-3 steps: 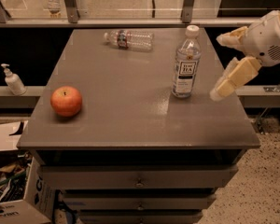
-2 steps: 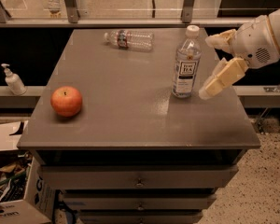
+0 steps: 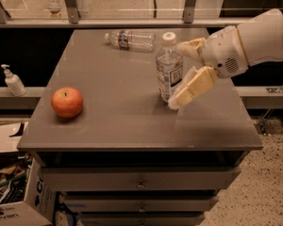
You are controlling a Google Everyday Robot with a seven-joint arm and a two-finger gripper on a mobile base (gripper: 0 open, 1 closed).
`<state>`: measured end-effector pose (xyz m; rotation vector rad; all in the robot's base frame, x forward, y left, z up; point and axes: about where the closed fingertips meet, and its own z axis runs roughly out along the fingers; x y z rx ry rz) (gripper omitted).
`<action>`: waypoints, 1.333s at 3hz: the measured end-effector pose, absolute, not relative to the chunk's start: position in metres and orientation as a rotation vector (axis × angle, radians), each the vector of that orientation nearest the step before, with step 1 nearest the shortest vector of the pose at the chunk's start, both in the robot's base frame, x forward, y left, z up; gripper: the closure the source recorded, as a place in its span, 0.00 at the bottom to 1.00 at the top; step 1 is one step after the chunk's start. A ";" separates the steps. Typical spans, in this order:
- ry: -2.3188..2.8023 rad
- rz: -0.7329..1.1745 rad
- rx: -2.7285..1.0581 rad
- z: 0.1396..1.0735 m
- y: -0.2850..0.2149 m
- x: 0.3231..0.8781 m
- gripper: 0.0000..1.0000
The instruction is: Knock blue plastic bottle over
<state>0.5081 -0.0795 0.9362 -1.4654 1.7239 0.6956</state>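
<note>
The blue plastic bottle (image 3: 168,69) stands upright on the grey table (image 3: 132,126), right of centre, with a white cap and a white label with dark text. My gripper (image 3: 178,74) comes in from the right on a white arm. It is open, and its tan fingers (image 3: 194,86) spread beside the bottle's right side. The lower finger hangs clear of the table beside the bottle and the upper one sits near its shoulder. The fingers look to be touching or almost touching the bottle.
A red apple (image 3: 67,101) sits at the table's left. A clear ribbed bottle with a red-and-blue label (image 3: 132,39) lies on its side at the back. A soap dispenser (image 3: 12,80) stands on a ledge to the left. Cardboard boxes (image 3: 14,206) sit on the floor at lower left.
My gripper has moved left from the table's right edge up to the bottle's right side. The bottle still stands upright but further left.
</note>
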 end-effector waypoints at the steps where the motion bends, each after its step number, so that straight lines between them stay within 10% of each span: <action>1: 1.673 0.763 -1.514 0.938 -0.035 0.484 0.00; 4: 1.719 0.742 -1.555 0.923 -0.042 0.473 0.00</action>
